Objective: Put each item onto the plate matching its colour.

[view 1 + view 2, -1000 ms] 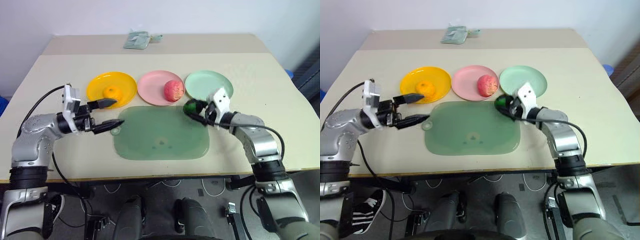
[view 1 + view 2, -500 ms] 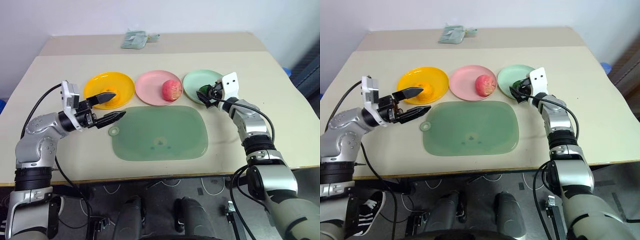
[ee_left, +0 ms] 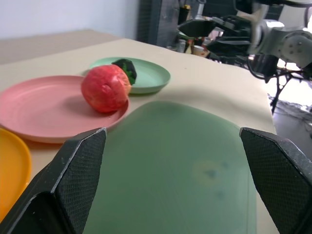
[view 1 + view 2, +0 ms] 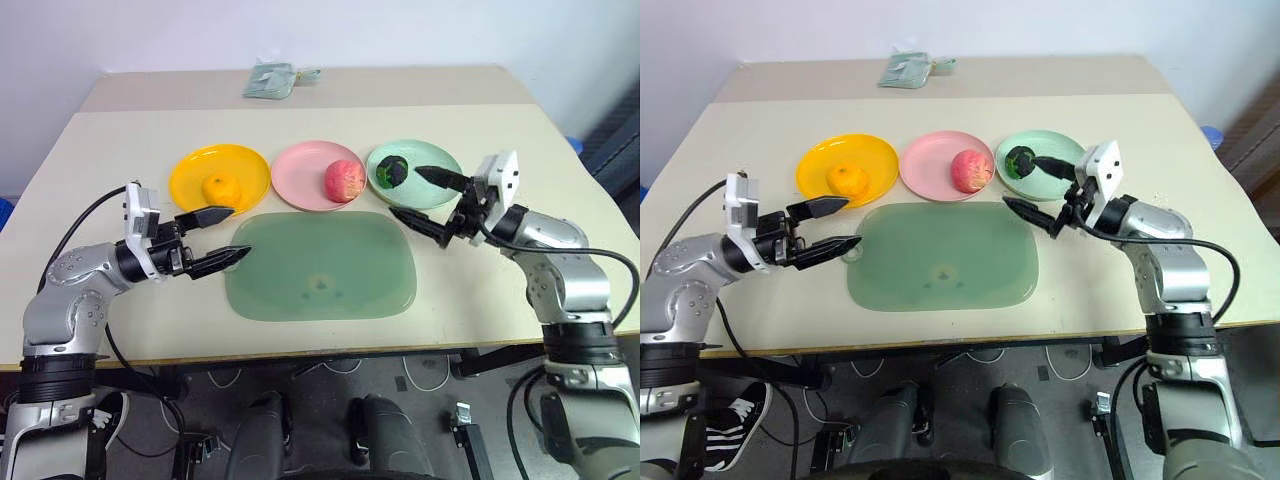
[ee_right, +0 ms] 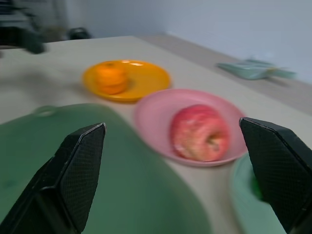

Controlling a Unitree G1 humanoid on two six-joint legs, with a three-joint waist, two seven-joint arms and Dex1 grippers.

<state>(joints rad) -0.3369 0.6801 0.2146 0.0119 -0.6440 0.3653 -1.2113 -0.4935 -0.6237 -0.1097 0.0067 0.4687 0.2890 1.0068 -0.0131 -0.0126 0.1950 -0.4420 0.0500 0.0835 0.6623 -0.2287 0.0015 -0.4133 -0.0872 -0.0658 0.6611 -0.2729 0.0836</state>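
No writing, label, brand, number or sign can be read anywhere in these views.

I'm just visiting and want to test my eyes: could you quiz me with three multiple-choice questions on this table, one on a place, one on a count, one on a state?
1. Where is the dark green vegetable?
A. on the mint plate
B. on the green mat
C. in a gripper

2. How many round plates hold something?
A. one
B. two
C. three

3. How is the right gripper?
A. shut on the apple
B. open, holding nothing
C. shut, holding nothing

Answers: 1 A, it lies on that plate's rim side. 2 C, the orange and apple sit on theirs too. 3 B, its fingers stand apart.
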